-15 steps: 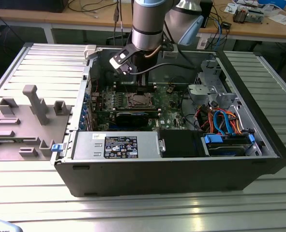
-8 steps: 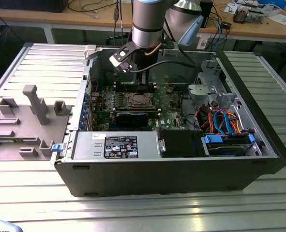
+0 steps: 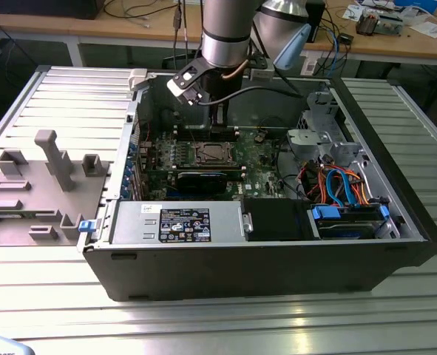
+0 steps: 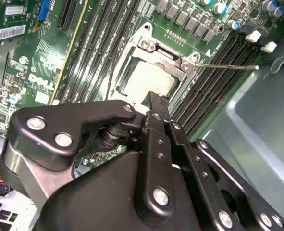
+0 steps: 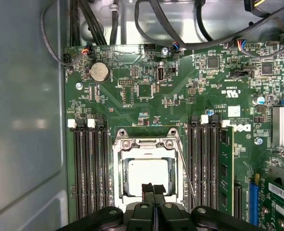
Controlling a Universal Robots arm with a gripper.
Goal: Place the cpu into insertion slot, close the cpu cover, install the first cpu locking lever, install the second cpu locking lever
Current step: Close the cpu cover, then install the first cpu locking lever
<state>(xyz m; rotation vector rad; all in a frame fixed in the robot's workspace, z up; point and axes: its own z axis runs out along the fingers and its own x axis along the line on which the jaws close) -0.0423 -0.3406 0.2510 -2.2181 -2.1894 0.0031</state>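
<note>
Gripper point(image 5: 154, 188) is narrow: fingers pressed together, nothing held. The tips hang at the socket edge, just over the cpu cover point(image 5: 149, 144) frame. Can't tell whether they touch it.

The cpu point(image 5: 148, 175) lies in the insertion slot point(image 3: 211, 154), mid-board. The cover looks to be down flat over it, with the chip top showing through the window.

Risks:
- One thin lever rod point(image 4: 228, 66) stands unlatched, angling out across a bank of memory slots point(image 5: 89, 168). A finger or linkage could clip it, and a sideways knock could bend it or spring it loose.
- Closed tips make a hard, narrow point. Drifting inward and pressing would scratch the chip top. It would also load a chip that isn't clamped yet, which is bad for the socket contacts.
- If the cover isn't fully seated, a lever would bind against it. I can't confirm the seating from here.

Room:
- Memory slots flank the socket just beside it, far and near, with white clips at their ends.
- The expansion card point(image 3: 203, 180) stands beyond the near bank. The case wall point(image 5: 21, 120) rises beyond the far bank, close to my wrist.
- Cables point(image 5: 180, 29) hang toward the exterior view's right, well apart from the socket.
- The clear path is straight up. There is some travel along the socket's left-right line and little far or near.
</note>
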